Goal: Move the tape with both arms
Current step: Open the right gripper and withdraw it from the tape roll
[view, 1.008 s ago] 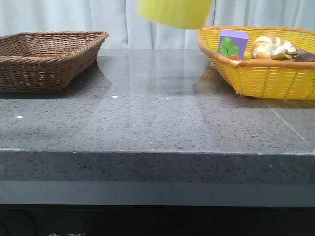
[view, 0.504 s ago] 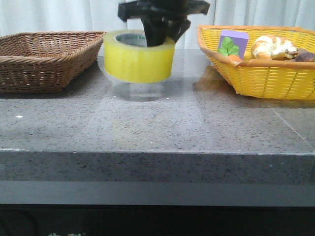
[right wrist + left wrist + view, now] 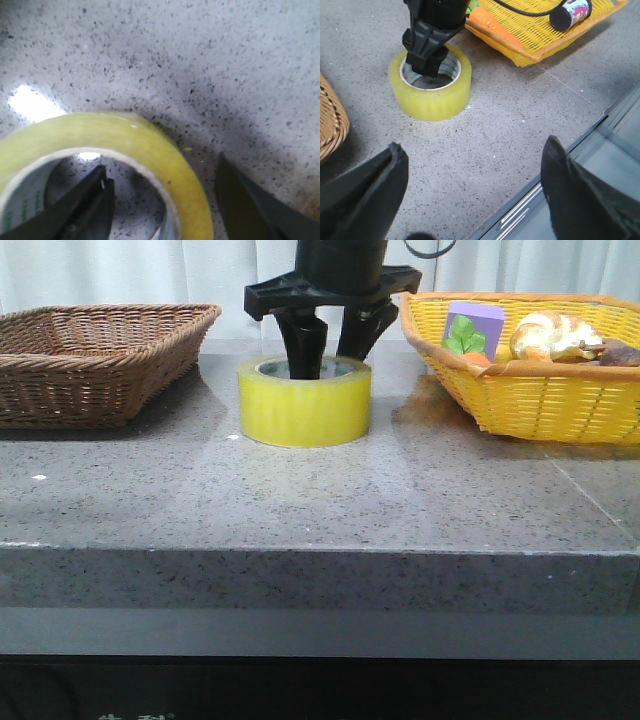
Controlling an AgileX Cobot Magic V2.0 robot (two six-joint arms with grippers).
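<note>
Two fingers of the right gripper (image 3: 326,352) straddle the wall of the tape (image 3: 305,402), one inside the core, one outside, apparently parted. The roll sits flat on the table (image 3: 320,500) between the brown basket (image 3: 95,355) and yellow basket (image 3: 530,380), likely staged for handover. The left gripper (image 3: 472,192) hovers spread and empty.

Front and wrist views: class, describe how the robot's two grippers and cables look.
The right gripper is matte black: an angular crossbar with two thick tapering fingers under a round wrist. A thin black cable trails beside it. The left gripper shows two broad, black, wedge-shaped fingers. No markings visible.
</note>
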